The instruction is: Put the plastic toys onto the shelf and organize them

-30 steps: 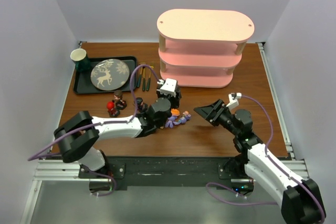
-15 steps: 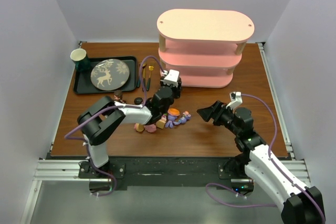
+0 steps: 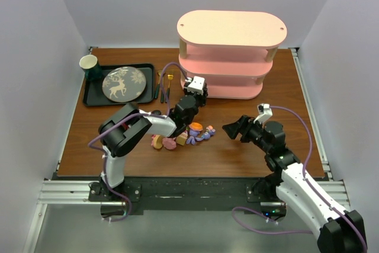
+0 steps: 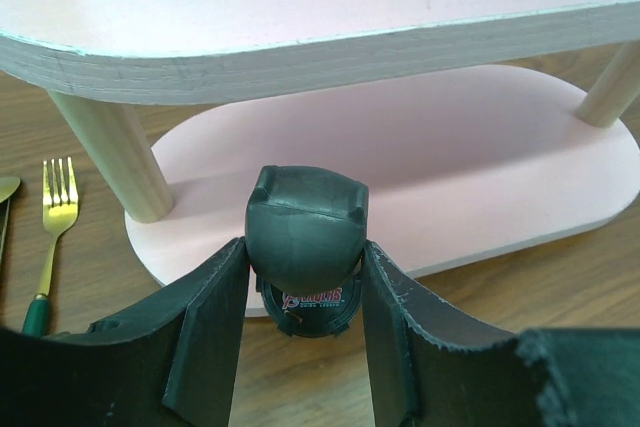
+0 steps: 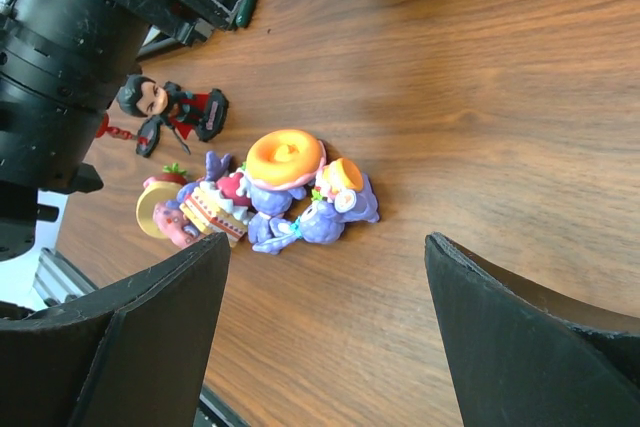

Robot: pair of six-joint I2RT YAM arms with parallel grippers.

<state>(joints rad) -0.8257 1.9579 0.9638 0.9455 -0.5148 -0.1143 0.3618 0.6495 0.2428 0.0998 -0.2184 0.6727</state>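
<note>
So the left end effector (image 4: 302, 252) is pinching one dark toy (image 4: 305, 227) between its fingers and holding it right at the front edge of the shelf (image 3: 231, 28), facing the bottom tier. As far as I can see nothing is sitting on any tier yet, so I'd say we're looking at toy number one going in.

The rest of the toys are waiting on the counter (image 5: 500, 97). There's a toy pile (image 5: 270, 192) of purple, orange and pink ones, plus a dark figurine (image 5: 170, 112) lying beside it. The right end effector (image 3: 233, 128) is hanging to the right of that pile, spread wide and gripping nothing.

Room-wise, the bottom tier is looking wide open ahead. The tier above is hanging low though, and a wooden post (image 4: 110, 152) is standing off to the left with a fork (image 4: 58, 212) near it. I'm guessing straight in and low is the safe line.
</note>
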